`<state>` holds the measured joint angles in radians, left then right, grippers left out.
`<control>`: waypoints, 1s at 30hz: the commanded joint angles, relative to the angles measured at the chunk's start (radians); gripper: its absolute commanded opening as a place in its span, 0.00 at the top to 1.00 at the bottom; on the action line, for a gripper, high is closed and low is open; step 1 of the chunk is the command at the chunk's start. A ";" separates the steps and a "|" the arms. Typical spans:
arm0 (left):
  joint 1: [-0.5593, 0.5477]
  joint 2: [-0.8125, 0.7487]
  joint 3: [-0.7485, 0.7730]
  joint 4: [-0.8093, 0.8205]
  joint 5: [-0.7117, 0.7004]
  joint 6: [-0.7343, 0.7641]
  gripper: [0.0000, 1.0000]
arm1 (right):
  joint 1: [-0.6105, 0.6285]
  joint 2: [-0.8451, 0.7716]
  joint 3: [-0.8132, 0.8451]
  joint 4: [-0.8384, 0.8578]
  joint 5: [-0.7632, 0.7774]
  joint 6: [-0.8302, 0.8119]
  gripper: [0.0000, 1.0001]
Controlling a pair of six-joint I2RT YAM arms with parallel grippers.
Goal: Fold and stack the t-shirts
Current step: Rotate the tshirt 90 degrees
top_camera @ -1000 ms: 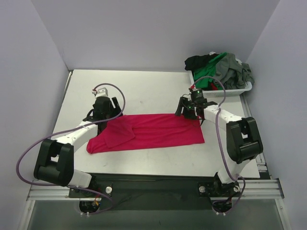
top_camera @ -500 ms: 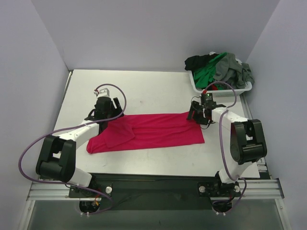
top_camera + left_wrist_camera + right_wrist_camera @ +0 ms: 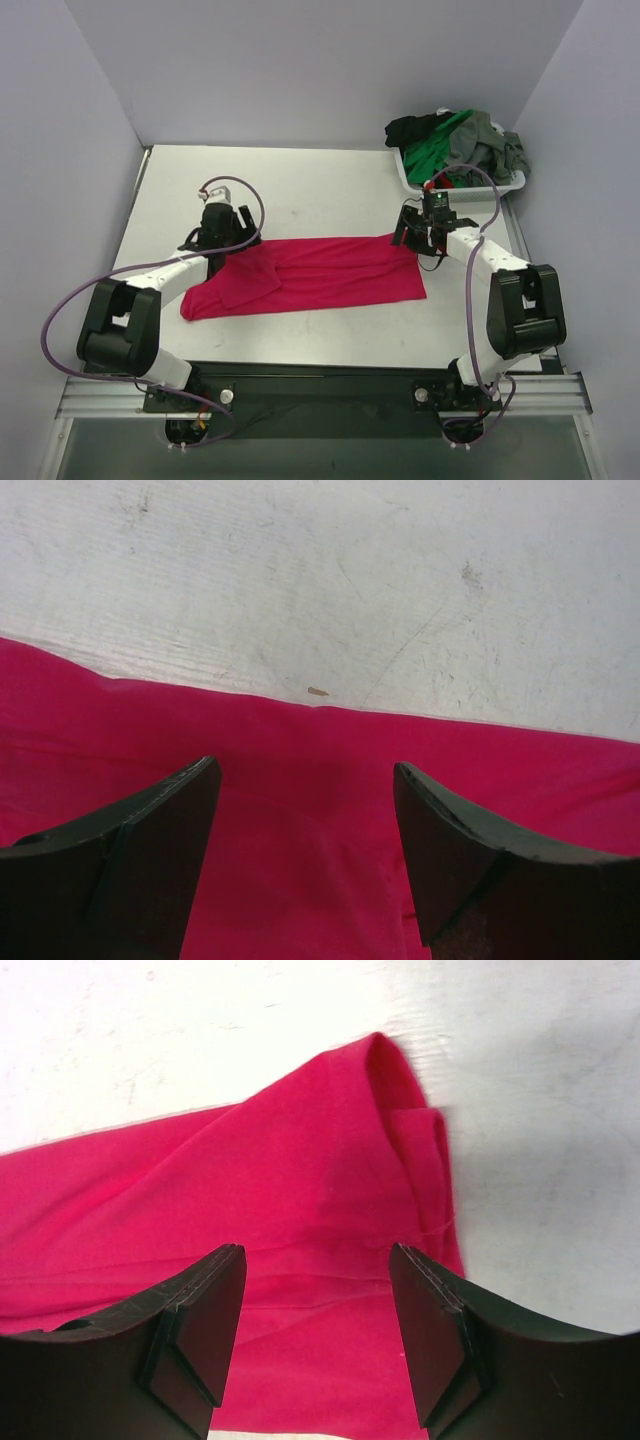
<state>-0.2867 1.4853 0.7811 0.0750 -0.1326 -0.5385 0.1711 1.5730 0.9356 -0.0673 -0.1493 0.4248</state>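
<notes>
Across the middle of the desk (image 3: 320, 190), a little closer to the near edge than the far one, a red t-shirt (image 3: 310, 275) lies stretched from left to right. It is mostly flat. Its left end is doubled over into a loose flap, and its right end finishes in a fairly straight edge.

The left end effector (image 3: 220, 238) hangs over the far edge of the cloth near that left end. From its wrist camera the left end effector (image 3: 305, 810) has its jaws spread wide, with red fabric showing between them and nothing gripped.

The right end effector (image 3: 412, 238) sits over the far right corner of the same shirt. In its own view the right end effector (image 3: 315, 1300) is parted about halfway above a small folded-in corner, and it holds nothing either.

Over at the far right corner of the desk stands a white basket (image 3: 505, 185). A green t-shirt (image 3: 435, 150), a grey t-shirt (image 3: 485, 140) and a black t-shirt (image 3: 408, 130) are heaped in it, crumpled together and spilling above the rim.
</notes>
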 commanded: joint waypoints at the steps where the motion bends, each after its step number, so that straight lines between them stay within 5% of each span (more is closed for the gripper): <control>1: -0.003 0.021 -0.013 0.058 0.054 -0.043 0.19 | 0.028 -0.002 0.006 0.029 -0.071 -0.024 0.40; 16: -0.037 0.159 -0.042 0.129 0.088 -0.092 0.19 | 0.053 0.154 0.022 0.032 -0.055 0.019 0.41; 30: -0.042 0.349 0.116 0.138 0.108 -0.080 0.19 | 0.093 0.064 -0.104 -0.026 0.047 0.098 0.41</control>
<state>-0.3256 1.7798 0.8684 0.2657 -0.0475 -0.6205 0.2440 1.6627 0.8768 0.0132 -0.1585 0.4957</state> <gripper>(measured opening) 0.808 0.587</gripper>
